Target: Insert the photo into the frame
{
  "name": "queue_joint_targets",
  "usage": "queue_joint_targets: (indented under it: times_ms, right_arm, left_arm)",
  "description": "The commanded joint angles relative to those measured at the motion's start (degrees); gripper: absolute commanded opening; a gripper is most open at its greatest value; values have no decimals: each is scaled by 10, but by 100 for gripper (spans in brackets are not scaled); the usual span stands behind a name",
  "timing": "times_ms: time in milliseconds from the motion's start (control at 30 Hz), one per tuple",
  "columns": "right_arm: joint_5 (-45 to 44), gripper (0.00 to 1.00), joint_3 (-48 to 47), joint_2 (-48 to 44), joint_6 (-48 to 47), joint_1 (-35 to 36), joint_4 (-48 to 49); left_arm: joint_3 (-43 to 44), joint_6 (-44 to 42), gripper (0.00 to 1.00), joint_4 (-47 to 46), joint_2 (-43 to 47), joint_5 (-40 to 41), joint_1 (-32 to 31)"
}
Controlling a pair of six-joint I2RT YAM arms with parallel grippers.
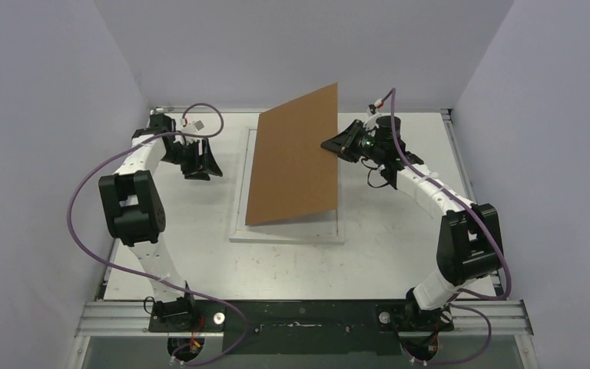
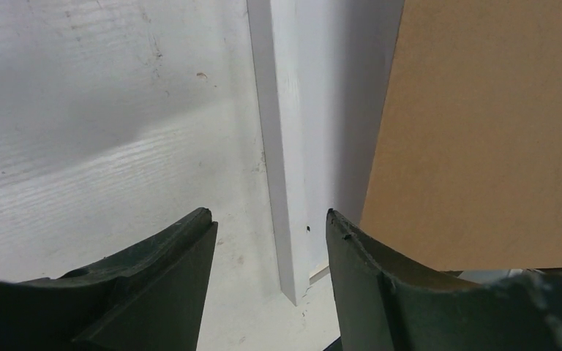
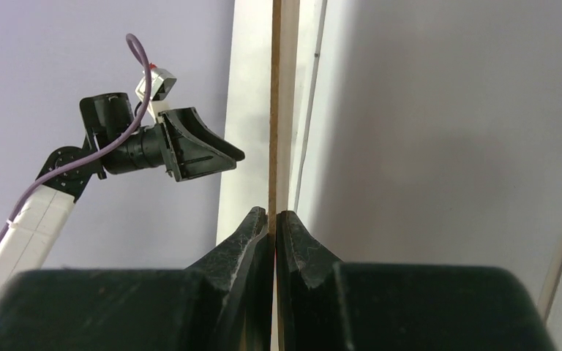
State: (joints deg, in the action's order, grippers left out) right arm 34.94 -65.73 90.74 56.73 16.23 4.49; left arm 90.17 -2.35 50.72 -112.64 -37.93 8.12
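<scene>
The white frame [image 1: 240, 209] lies flat in the middle of the table. A brown backing board [image 1: 292, 161] stands tilted above it, its left edge resting low and its right edge raised. My right gripper [image 1: 329, 144] is shut on the board's right edge; in the right wrist view the thin board edge [image 3: 284, 110] runs up from between the jaws of the right gripper [image 3: 272, 213]. My left gripper [image 1: 202, 174] is open and holds nothing, left of the frame's far corner. Its wrist view shows the left gripper [image 2: 269, 213] short of the frame's edge [image 2: 274, 146], beside the board [image 2: 483, 131]. The photo is out of view.
The white tabletop [image 1: 200, 254] is walled in by pale panels on three sides. A metal rail [image 1: 299, 311] at the near edge carries both arm bases. Purple cables loop off each arm. The left arm's wrist [image 3: 183, 146] shows beyond the board.
</scene>
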Motion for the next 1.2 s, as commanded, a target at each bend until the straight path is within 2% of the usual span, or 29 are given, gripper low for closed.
queue_joint_targets:
  times_ms: [0,433,833,1167]
  right_arm:
    - [14,5,-2,1,26,6,101]
    - [9,5,17,13,27,18,117]
    - [6,5,23,25,32,29,122]
    - [6,5,13,35,17,31,104]
  left_arm:
    - [-23,14,54,-54,11,-5,-14]
    - [-99,74,41,-139,15,15,-50]
    - [-113,85,34,-159,3,17,-56]
    - [-116,91,33,-172,8,21,-64]
